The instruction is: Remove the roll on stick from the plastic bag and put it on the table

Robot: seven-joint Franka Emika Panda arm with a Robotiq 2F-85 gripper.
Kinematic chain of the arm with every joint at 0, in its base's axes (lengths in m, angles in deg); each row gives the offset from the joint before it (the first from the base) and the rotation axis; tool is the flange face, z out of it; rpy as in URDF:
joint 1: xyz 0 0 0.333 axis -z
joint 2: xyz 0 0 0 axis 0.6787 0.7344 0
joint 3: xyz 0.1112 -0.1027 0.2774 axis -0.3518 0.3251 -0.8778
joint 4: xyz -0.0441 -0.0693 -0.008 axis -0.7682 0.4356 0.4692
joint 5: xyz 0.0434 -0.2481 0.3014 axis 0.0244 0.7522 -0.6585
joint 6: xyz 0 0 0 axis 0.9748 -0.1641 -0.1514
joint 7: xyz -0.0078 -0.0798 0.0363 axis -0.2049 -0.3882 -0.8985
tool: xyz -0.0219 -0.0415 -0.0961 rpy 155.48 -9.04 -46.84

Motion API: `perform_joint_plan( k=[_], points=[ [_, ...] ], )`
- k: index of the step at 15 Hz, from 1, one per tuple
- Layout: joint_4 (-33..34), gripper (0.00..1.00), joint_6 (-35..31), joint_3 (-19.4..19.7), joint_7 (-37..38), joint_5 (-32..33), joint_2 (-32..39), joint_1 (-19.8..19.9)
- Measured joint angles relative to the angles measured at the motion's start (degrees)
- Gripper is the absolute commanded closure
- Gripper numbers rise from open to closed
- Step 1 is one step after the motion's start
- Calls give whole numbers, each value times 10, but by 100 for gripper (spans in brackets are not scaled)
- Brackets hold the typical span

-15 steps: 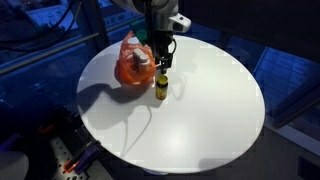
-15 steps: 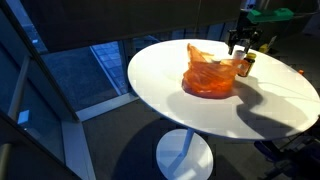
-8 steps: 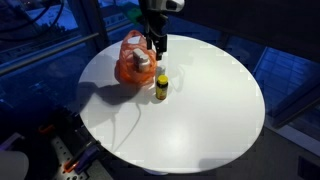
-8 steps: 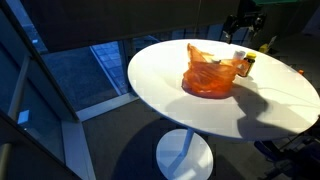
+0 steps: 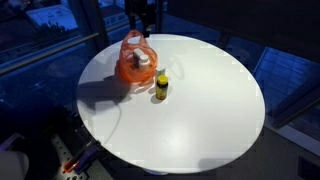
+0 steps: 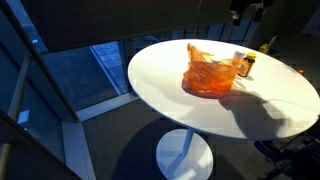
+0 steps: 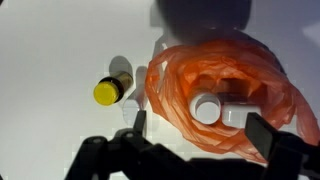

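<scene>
The roll-on stick (image 5: 160, 87) is a small white stick that stands upright on the round white table (image 5: 200, 110), just beside the orange plastic bag (image 5: 135, 62). It also shows in an exterior view (image 6: 245, 65) and in the wrist view (image 7: 110, 91). The bag (image 6: 210, 75) lies open and holds a white container (image 7: 207, 109). My gripper (image 7: 195, 128) is open and empty, raised high above the bag; in an exterior view (image 5: 142, 18) it is near the top edge.
Dark floor and glass panels surround the table. The table edge curves close behind the bag in an exterior view (image 6: 160, 50). Cables and equipment lie at the lower left (image 5: 70, 155).
My gripper has let go of the roll-on stick and risen up and sideways, away from the table. The stick stays standing beside the bag.
</scene>
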Motion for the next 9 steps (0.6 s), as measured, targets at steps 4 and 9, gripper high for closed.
perform_joint_plan(
  k=[4,9],
  points=[
    [0,0,55,-13,-63,0,-54,0],
    [-1,0,98,-23,-84,0,-110,0]
  ],
)
